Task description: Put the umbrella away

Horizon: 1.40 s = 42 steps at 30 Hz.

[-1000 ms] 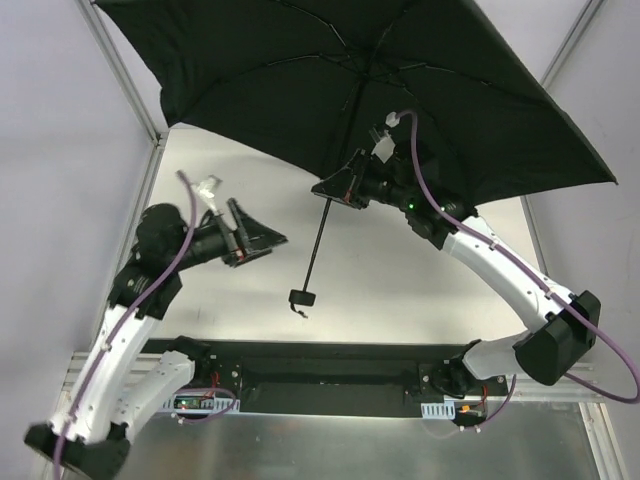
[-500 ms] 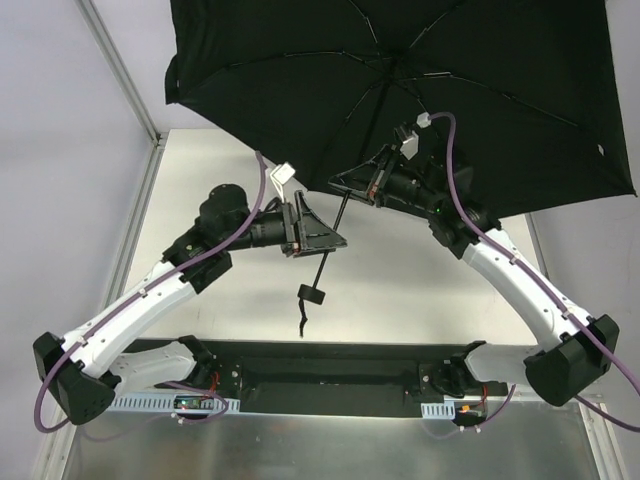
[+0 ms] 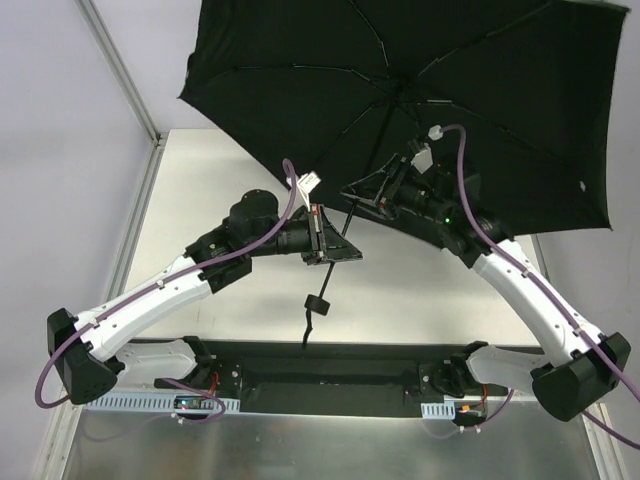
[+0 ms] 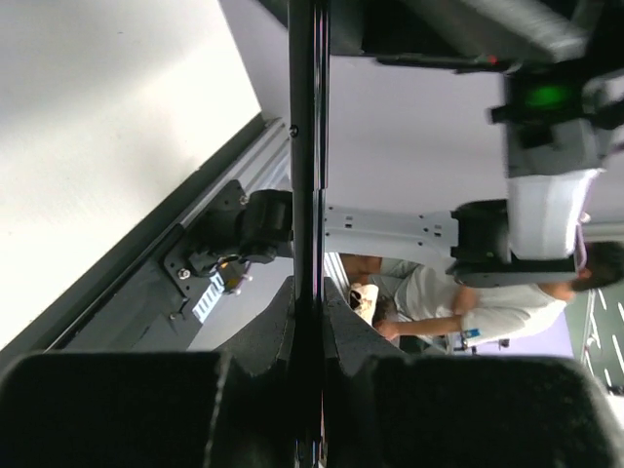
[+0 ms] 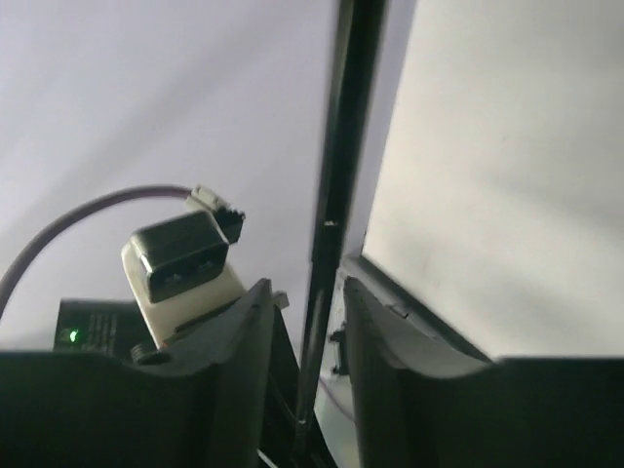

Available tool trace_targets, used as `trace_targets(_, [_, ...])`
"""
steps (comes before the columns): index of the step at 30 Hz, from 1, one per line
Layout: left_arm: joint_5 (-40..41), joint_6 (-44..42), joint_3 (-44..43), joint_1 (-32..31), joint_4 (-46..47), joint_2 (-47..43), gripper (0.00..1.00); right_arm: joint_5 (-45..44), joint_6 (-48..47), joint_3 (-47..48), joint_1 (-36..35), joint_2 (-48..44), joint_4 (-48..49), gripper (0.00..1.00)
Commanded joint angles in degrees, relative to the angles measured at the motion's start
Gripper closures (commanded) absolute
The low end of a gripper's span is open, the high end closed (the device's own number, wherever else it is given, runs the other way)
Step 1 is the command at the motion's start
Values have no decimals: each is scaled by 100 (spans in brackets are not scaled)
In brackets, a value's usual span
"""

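- Nearest us, the small black knob handle [image 3: 318, 303] and its dangling wrist cord [image 3: 306, 330] hang free above the pale tabletop [image 3: 200, 190], just beyond the black base rail [image 3: 330, 362]. If we swing the pole around, that cord could snag on the left arm [image 3: 160, 295].
- Just above that, the left gripper [image 4: 307, 302] is pinched tight on the thin black metal shaft [image 4: 302, 146], low down near the handle. It's a skinny round pole, so we reckon it could twist or slide in that grip with all the top weight.
- A bit further up, the right gripper [image 5: 304, 285] sits around the same shaft with its jaws slightly apart and a slim gap on each side, so it isn't holding anything. That leaves one grip carrying the whole black fabric folding umbrella [image 3: 400, 90], which is fully open and tilted, up in the air over the back of the table.
- Farthest out, the spread canopy [image 3: 450, 80] sits not far from the grey metal frame post [image 3: 125, 80] on the left. Tip it more and we think a rib tip could catch there, or the lot could lever out of the left grip before we collapse it.
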<state>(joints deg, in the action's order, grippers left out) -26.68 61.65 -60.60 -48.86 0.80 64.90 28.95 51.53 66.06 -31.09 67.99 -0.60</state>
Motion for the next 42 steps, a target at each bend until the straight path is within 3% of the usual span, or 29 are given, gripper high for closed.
trace_targets(1, [883,-179,-435,-185,-711,-110,100,-1240,-959,889,121,-330,-1572,50])
trace_targets(6, [1217,-145,-594,-387,-1029,48,100,-2260,-1277,1435,244,-58,-2199,22])
trace_targets(19, [1165,-109,-638,-502,-1029,304,100,-2780,-715,3007,709,1646,-1750,17])
trace_targets(31, [1147,-118,-567,-510,-1099,233,100,-3457,-153,4318,824,2816,-1443,28])
trace_targets(40, [1200,-223,-637,-510,-1152,181,100,-3352,-283,5127,815,3441,-1864,57])
trace_targets(42, [1226,-250,-646,-519,-1161,163,100,-3317,-449,5092,815,3415,-1882,57])
